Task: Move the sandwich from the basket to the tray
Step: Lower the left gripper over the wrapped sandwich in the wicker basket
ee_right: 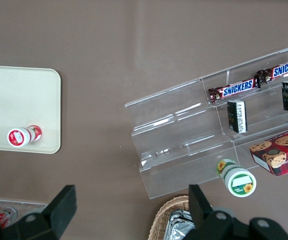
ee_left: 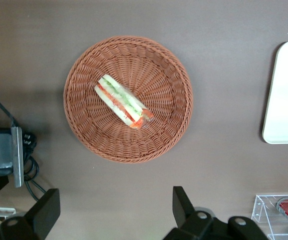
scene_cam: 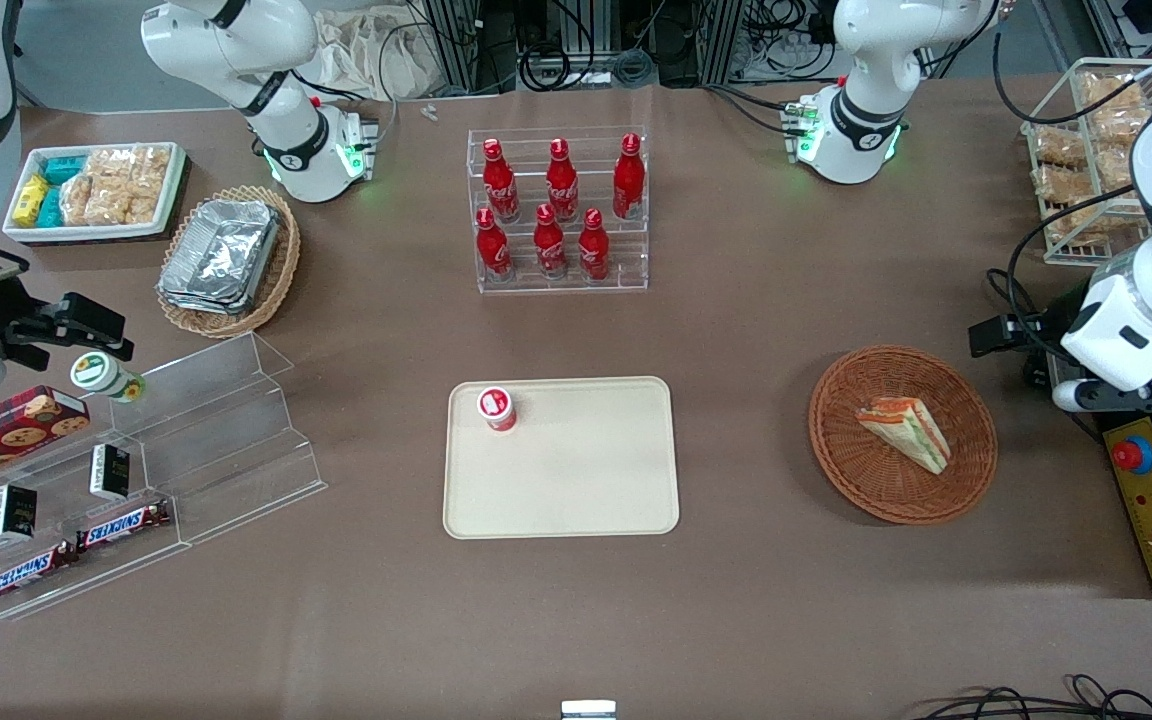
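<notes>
The sandwich (scene_cam: 904,432), a wrapped wedge with orange-red and green layers, lies in the round reddish-brown basket (scene_cam: 971,470). Both also show in the left wrist view: the sandwich (ee_left: 124,101) and the basket (ee_left: 89,130). The cream tray (scene_cam: 576,490) lies mid-table toward the parked arm's end from the basket, with a small red-and-white jar (scene_cam: 497,408) standing on it. The tray's edge shows in the left wrist view (ee_left: 286,95). My left gripper (scene_cam: 1008,335) hangs above the table beside the basket, toward the working arm's end. It (ee_left: 114,210) is open wide, empty and apart from the basket.
A clear rack of red bottles (scene_cam: 561,215) stands farther from the camera than the tray. A yellow control box with a red button (scene_cam: 1151,500) and cables lie beside the basket. A wire rack of snacks (scene_cam: 1086,150), a tan basket of foil trays (scene_cam: 226,260) and a clear stepped shelf (scene_cam: 186,440) stand elsewhere.
</notes>
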Motion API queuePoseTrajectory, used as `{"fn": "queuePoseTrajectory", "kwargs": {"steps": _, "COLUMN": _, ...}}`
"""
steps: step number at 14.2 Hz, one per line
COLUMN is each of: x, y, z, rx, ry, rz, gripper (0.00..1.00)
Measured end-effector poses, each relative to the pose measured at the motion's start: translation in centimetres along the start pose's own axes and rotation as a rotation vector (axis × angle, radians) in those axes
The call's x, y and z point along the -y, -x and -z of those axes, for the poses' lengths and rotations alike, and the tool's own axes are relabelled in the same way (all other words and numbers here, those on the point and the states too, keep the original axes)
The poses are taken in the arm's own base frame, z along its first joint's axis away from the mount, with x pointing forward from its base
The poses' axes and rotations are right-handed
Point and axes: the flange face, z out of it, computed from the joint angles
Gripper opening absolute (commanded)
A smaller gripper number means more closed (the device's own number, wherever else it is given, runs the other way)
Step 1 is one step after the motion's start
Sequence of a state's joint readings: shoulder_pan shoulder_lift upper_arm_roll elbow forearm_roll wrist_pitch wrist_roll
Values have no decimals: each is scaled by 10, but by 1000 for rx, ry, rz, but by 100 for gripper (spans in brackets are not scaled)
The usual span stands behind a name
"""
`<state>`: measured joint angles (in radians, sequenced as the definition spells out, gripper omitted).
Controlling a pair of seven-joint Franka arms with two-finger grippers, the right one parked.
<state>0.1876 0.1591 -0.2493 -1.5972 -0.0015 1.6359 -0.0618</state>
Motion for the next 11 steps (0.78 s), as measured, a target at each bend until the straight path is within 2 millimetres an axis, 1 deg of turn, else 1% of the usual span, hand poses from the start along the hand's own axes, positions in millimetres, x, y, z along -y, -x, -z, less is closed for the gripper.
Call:
{"fn": "queuePoseTrajectory", "kwargs": {"steps": 1, "x": -1, "y": -2, "z": 0, "rx": -2, "ry": 1, "rz": -6, "gripper": 100}}
{"fn": "queuePoseTrajectory", "kwargs": {"steps": 3, "x": -3, "y": -5, "z": -6, "rx": 8, "ry": 2, "rz": -14, "gripper": 100}}
{"fn": "queuePoseTrajectory", "kwargs": {"steps": 5, "x": -8, "y": -9, "z": -16, "rx": 23, "ry": -32, "rz": -7, "gripper": 100}}
{"fn": "queuePoseTrajectory", "kwargs": {"steps": 6, "x": -8, "y": -13, "z": -24, "rx": 32, "ry": -61, "rz": 51, "gripper": 100}}
{"fn": "queuePoseTrajectory", "kwargs": {"steps": 8, "x": -8, "y": -25, "z": -47, "rx": 31, "ry": -74, "rz": 227, "gripper": 100}}
{"fn": "queuePoseTrajectory", "kwargs": {"steps": 9, "x": -9, "y": -33, "z": -63, "rx": 15, "ry": -63, "rz": 294, "gripper": 100}}
{"fn": "queuePoseTrajectory", "kwargs": {"steps": 11, "x": -4, "y": -43, "z": -103, "rx": -19, "ry": -35, "rz": 449, "gripper": 100}}
